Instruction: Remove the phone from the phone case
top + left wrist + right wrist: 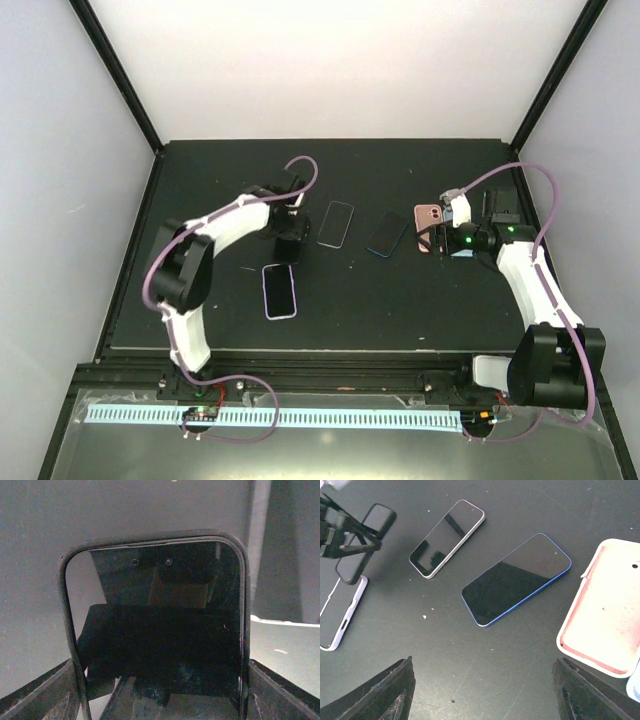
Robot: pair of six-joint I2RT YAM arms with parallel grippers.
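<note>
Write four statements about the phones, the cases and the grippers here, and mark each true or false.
1. The left gripper holds a phone in a dark case. True.
2. The right gripper is clamped on the pink case. False: its fingers stand wide apart with nothing between them, and the pink case lies on the table off to one side.
3. The blue phone lies between the silver-edged phone and the pink case. True.
4. The pink case has a phone inside it. False: it is empty, and its pale inner lining shows.
</note>
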